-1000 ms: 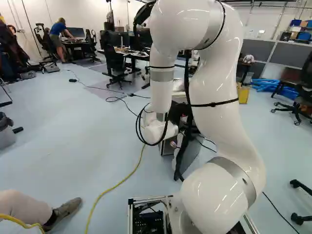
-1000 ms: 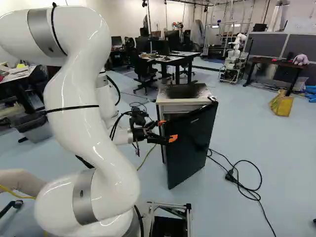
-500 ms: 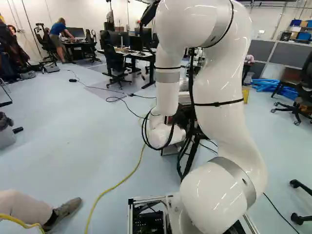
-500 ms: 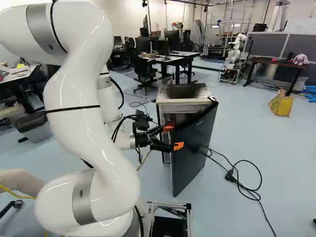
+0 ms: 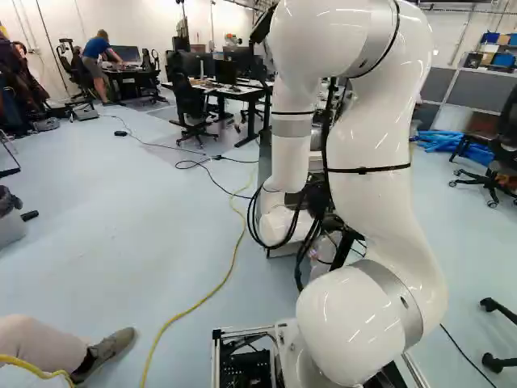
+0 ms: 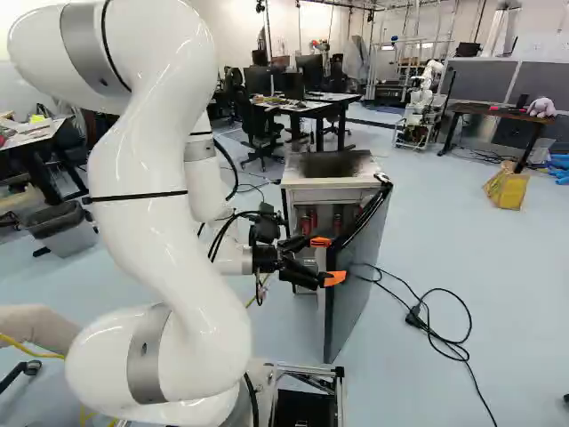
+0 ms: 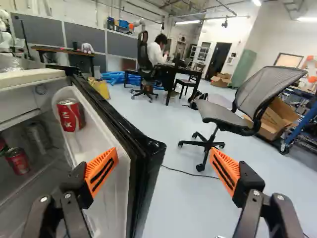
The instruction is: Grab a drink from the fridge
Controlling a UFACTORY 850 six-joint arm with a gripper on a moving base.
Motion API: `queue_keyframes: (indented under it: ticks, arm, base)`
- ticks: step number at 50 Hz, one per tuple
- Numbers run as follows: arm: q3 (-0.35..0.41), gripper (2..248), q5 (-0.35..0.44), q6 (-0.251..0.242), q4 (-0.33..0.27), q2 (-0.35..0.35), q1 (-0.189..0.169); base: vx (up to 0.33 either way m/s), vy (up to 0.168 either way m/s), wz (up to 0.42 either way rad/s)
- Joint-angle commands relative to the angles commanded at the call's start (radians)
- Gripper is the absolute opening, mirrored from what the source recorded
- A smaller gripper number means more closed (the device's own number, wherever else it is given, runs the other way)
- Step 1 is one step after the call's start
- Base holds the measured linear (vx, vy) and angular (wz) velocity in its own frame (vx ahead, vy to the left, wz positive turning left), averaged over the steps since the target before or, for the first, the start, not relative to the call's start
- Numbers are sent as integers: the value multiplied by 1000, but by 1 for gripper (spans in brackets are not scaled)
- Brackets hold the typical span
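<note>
The small fridge (image 6: 331,190) stands ahead of the arm, its black door (image 6: 354,289) swung open. In the right base view my gripper (image 6: 327,260) is at the door's free edge. Seen from the wrist, the open gripper (image 7: 164,158) has one finger over the inner side of the door (image 7: 106,196) and the other out over the floor, nothing held; whether it touches the door I cannot tell. A red can (image 7: 71,115) stands in the door shelf. Inside the fridge are another red can (image 7: 18,160) and a silver can (image 7: 38,138). The arm hides the gripper in the left base view.
An office chair (image 7: 225,116) stands beyond the door's outer side. A black cable (image 6: 444,342) lies on the floor right of the fridge, a yellow cable (image 5: 194,305) left of the arm. Another robot (image 6: 422,107) stands far back. A person's shoe (image 5: 109,353) is near the base.
The fridge door has swung wider, bringing red cans into sight in the right base view. My arm and gripper have moved rightward with it. The base has stayed put.
</note>
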Motion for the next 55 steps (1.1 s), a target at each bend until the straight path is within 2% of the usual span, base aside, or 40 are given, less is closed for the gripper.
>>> queue_keyframes:
  ticks: [27,55]
  arm:
    - [-84,247,0,0,28,-22,-204]
    - [-209,247,0,0,44,-62,-405]
  base:
    - [0,0,0]
    - [0,0,0]
